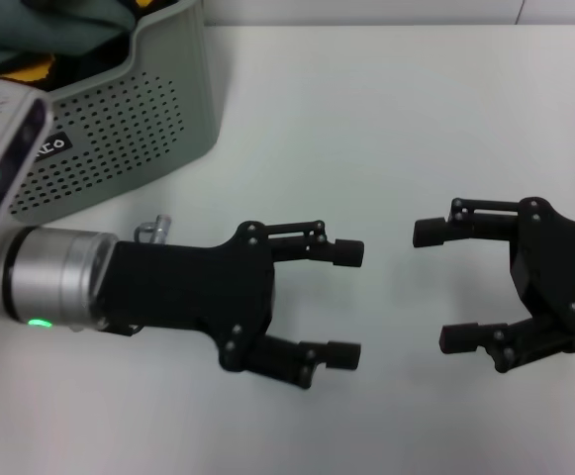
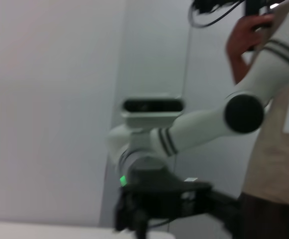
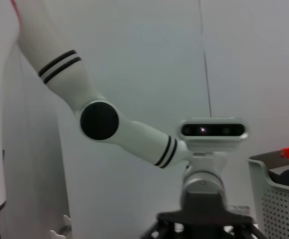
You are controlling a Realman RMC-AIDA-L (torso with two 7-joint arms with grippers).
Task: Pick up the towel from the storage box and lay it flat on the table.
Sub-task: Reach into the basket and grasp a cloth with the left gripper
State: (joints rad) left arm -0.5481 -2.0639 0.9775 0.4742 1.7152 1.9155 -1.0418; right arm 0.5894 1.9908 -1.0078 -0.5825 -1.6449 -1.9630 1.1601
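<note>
The grey-green perforated storage box (image 1: 119,109) stands at the far left of the white table (image 1: 386,119). The dark green towel (image 1: 59,25) lies bunched inside it, with bits of a yellow cloth (image 1: 32,71) beside it. My left gripper (image 1: 349,303) is open and empty, well above the table in front of and to the right of the box. My right gripper (image 1: 440,285) is open and empty, facing it across a small gap. A corner of the box also shows in the right wrist view (image 3: 276,199).
A small metal part (image 1: 153,230) sits on my left wrist. A person (image 2: 278,124) stands behind my right arm in the left wrist view. Bare table stretches to the right of the box.
</note>
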